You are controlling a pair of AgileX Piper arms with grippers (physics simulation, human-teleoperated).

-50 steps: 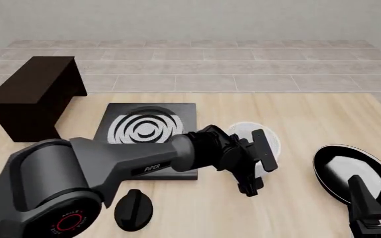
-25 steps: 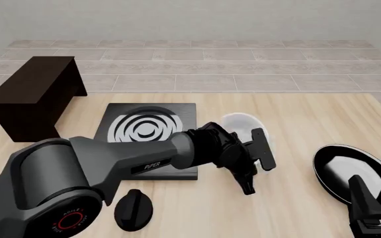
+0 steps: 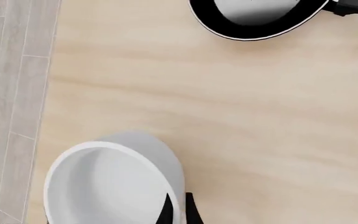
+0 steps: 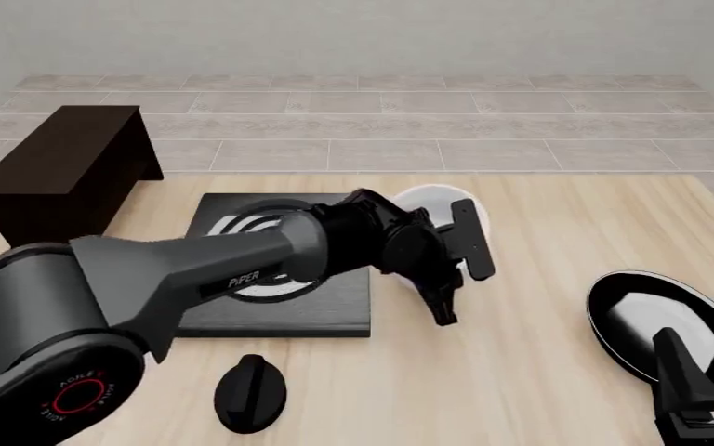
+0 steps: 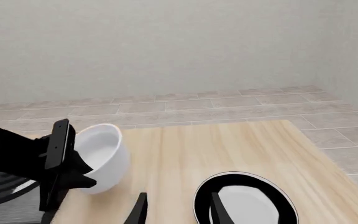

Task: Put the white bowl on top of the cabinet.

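The white bowl (image 4: 435, 203) hangs tilted above the table, next to the right edge of the stove plate. My left gripper (image 4: 446, 245) is shut on its rim. In the left wrist view the fingertips (image 3: 166, 213) pinch the wall of the bowl (image 3: 104, 186). The bowl also shows in the right wrist view (image 5: 104, 156). The dark brown cabinet (image 4: 66, 172) stands at the far left of the table with its flat top bare. My right gripper (image 5: 179, 212) is open and empty at the near right (image 4: 690, 388).
A flat black stove plate (image 4: 285, 302) with grey rings lies between the cabinet and the bowl. A black pan with a whitish inside (image 4: 649, 321) lies at the right, just ahead of my right gripper. A black round knob-like thing (image 4: 249, 392) lies near the front edge.
My left arm has carried the bowl up, away from me and leftward, from the bare table to the right edge of the stove plate. The right arm has not moved.
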